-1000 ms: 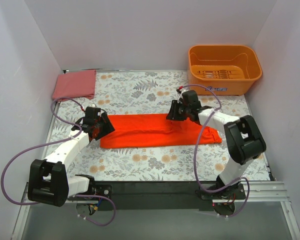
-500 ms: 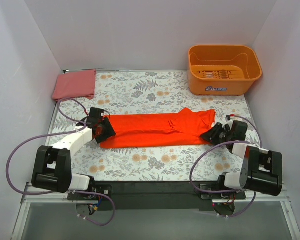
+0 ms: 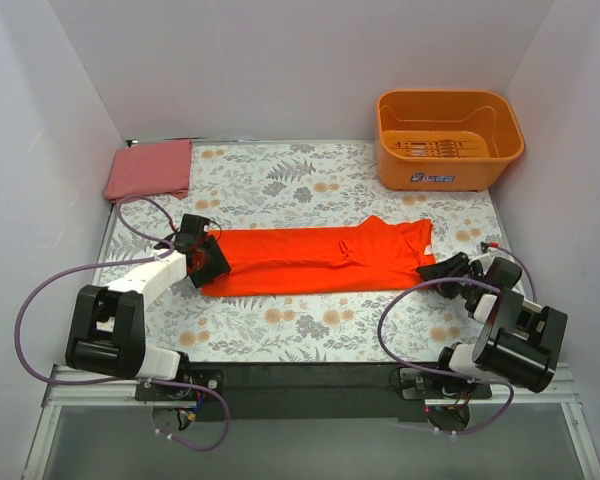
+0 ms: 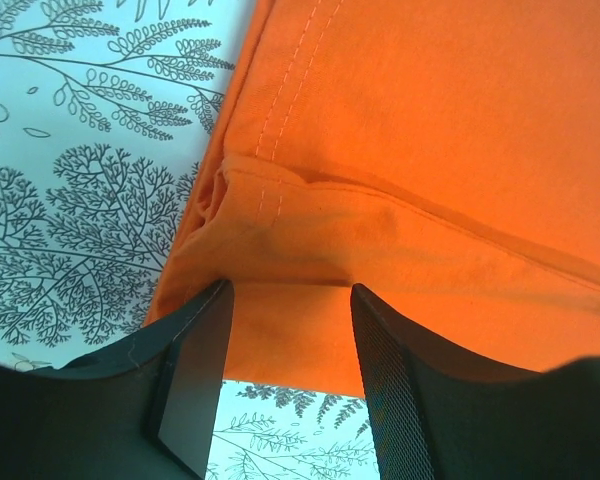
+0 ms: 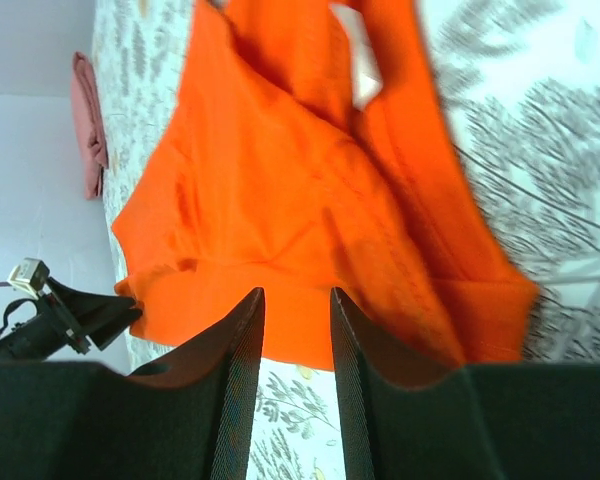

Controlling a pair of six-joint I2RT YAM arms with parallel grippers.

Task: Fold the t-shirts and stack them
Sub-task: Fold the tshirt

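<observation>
Bright even light, soft shadows; right wrist view slightly blurred; orange-red t-shirt [image 4: 430,150] perhaps oversaturated.

The spread t-shirt [image 3: 310,260] lies on the table [image 3: 280,180] between the 2 grippers, 1 end at the left gripper [image 3: 212,258], the other just ahead of the right gripper [image 3: 435,270]. The folded t-shirt [image 3: 148,170] lies well beyond the left gripper in the far corner; the tub [image 3: 448,125] stands well beyond the right gripper.
</observation>
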